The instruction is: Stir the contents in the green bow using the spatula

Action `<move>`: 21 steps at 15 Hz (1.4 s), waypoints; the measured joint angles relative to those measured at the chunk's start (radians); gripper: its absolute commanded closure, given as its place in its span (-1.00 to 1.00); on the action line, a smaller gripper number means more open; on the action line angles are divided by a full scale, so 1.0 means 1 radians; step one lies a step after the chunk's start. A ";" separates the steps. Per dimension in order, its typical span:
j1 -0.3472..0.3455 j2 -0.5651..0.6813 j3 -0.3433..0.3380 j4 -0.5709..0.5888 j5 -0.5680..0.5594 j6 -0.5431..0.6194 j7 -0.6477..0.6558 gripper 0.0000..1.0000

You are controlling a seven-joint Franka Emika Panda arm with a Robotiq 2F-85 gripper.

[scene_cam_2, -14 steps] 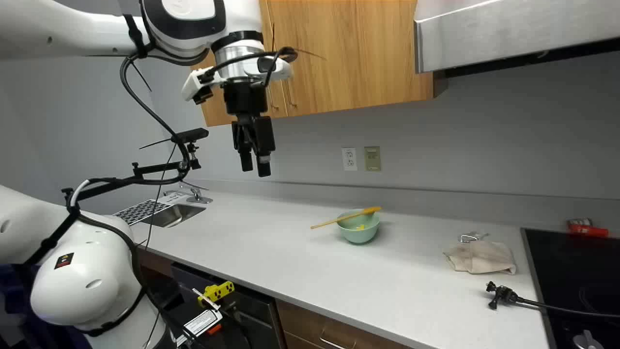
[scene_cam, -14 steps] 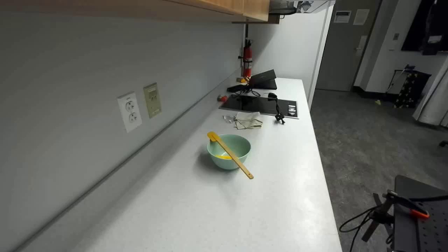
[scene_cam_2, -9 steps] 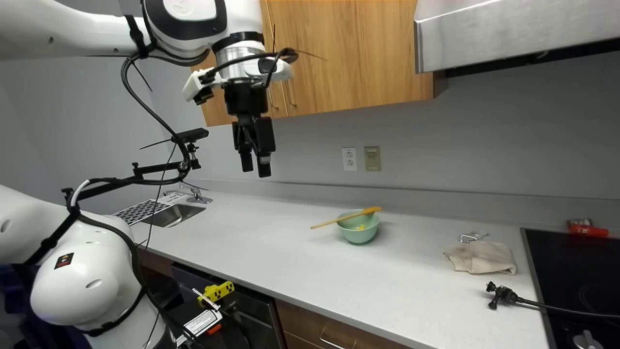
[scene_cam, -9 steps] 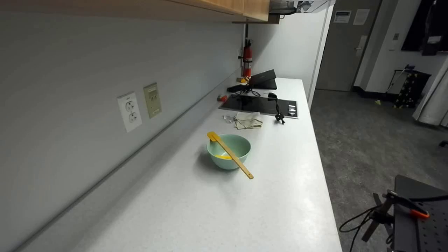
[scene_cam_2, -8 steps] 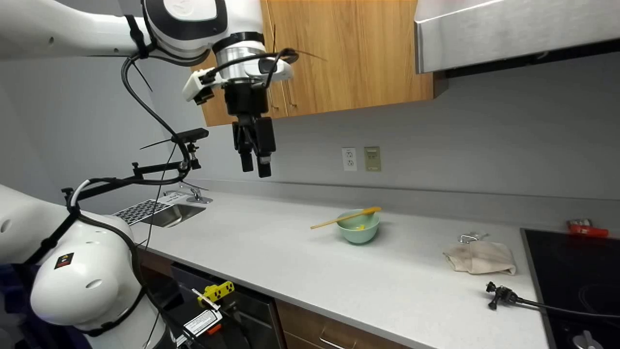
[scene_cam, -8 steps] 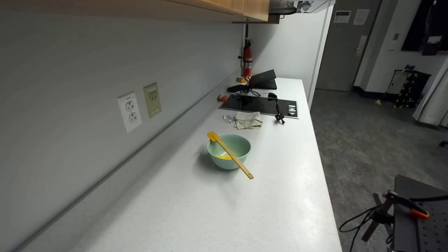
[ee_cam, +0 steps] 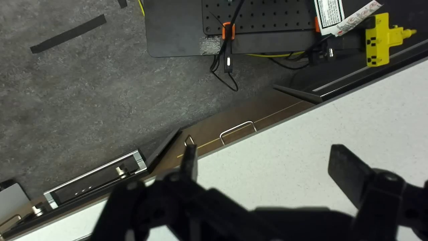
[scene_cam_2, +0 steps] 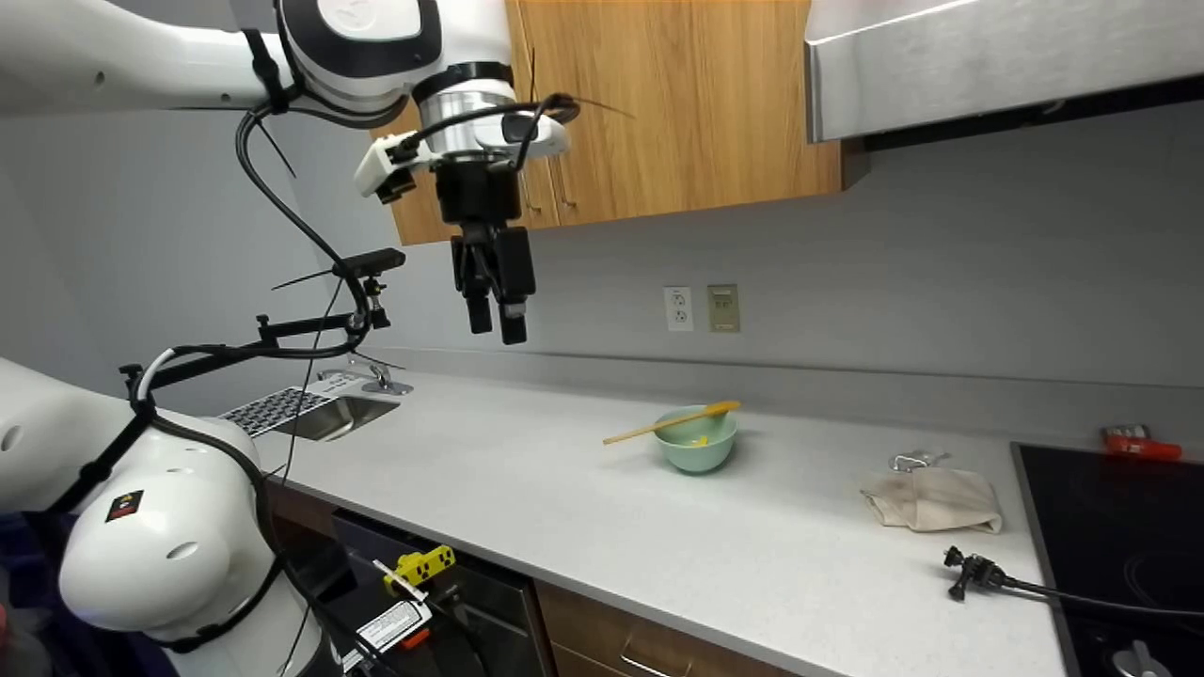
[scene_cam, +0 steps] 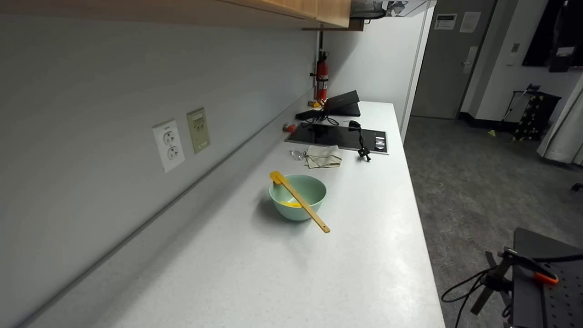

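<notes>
The green bow, a pale mint-green bowl, stands upright on the white counter in both exterior views. Across its rim rests the spatula: its yellow-orange head overhangs the wall side, and the tan handle sticks out past the opposite edge. Some yellow contents show inside the bowl. My gripper hangs high above the counter, sideways from the bowl and well apart from it, pointing down. In the wrist view the gripper is wide open with only bare counter between its fingers; bowl and spatula are outside that view.
Wooden cabinets hang behind the wrist, with a range hood farther along. On the counter lie a folded cloth, a black mount with cable and a cooktop. A sink is at the far end.
</notes>
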 measured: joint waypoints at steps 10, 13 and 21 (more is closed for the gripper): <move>0.001 0.006 0.000 -0.003 0.000 0.003 0.000 -1.00; 0.009 0.016 0.000 -0.017 0.000 0.030 0.000 -1.00; 0.048 0.111 0.012 -0.091 0.038 0.258 0.011 -1.00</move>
